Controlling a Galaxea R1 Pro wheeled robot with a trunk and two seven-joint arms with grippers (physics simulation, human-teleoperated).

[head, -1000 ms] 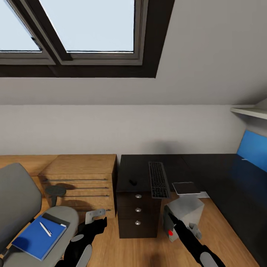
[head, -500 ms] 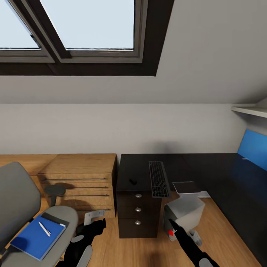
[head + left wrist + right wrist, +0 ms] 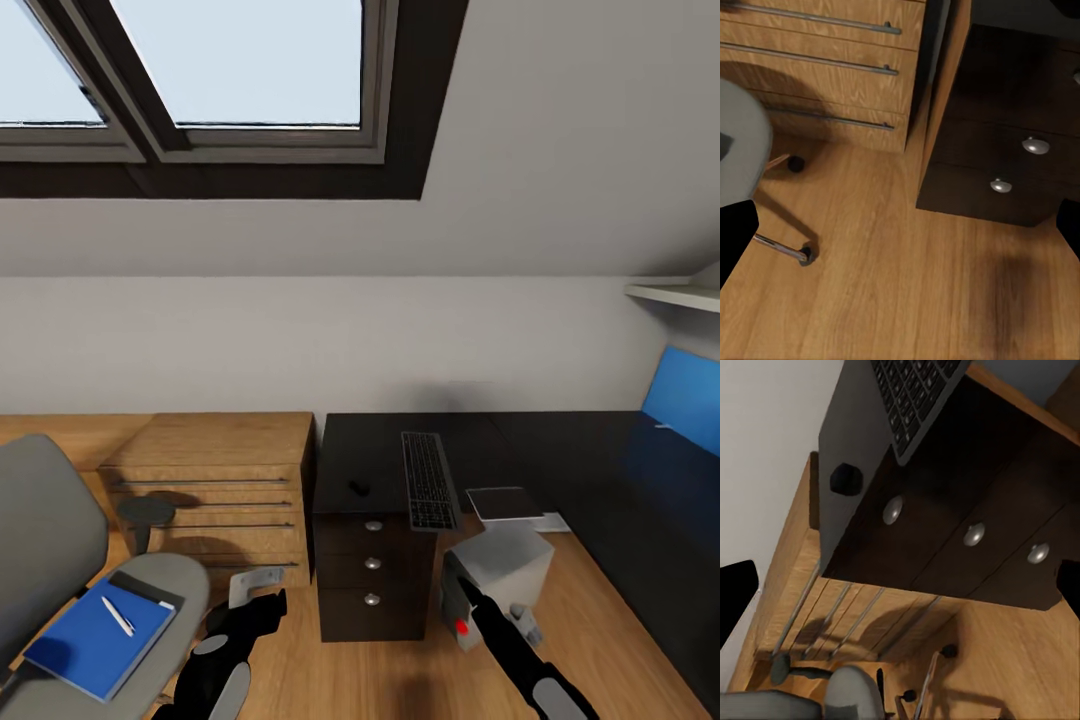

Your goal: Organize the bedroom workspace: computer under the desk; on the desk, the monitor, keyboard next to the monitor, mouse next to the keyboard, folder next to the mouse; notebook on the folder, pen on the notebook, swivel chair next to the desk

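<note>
Clearly the work had barely started. The blue folder (image 3: 95,638) lay on the seat of the grey chair (image 3: 60,560) at the near left, with the dark notebook (image 3: 150,590) tucked under its far edge and the white pen (image 3: 118,616) resting across the folder. On the black table (image 3: 560,450) the keyboard (image 3: 428,481) sat with its near end hanging over the front edge above the three drawers, and the small mouse (image 3: 357,489) sat just left of it. The silver computer (image 3: 500,575) stood on the wooden floor (image 3: 907,285) to the right of the drawers, its red button facing the robot, and what looked like the dark monitor (image 3: 505,504) lay at the table's edge above it. A wooden chest (image 3: 215,490) stood against the table's left side.

The left gripper (image 3: 258,588) hung low between the chair and the drawers; its wrist camera showed dark fingertips at both edges with only floor between, so it was spread and empty. The right gripper (image 3: 462,592) reached low toward the front of the computer; its camera likewise showed the fingers wide apart and nothing held.

The step in hand seemed to be dealing with the computer. To do it well, the right arm would likely need to press squarely and low on the case, sliding it back under the table without tipping it. It should also stay clear of the overhanging keyboard, which a careless lift could knock off.
</note>
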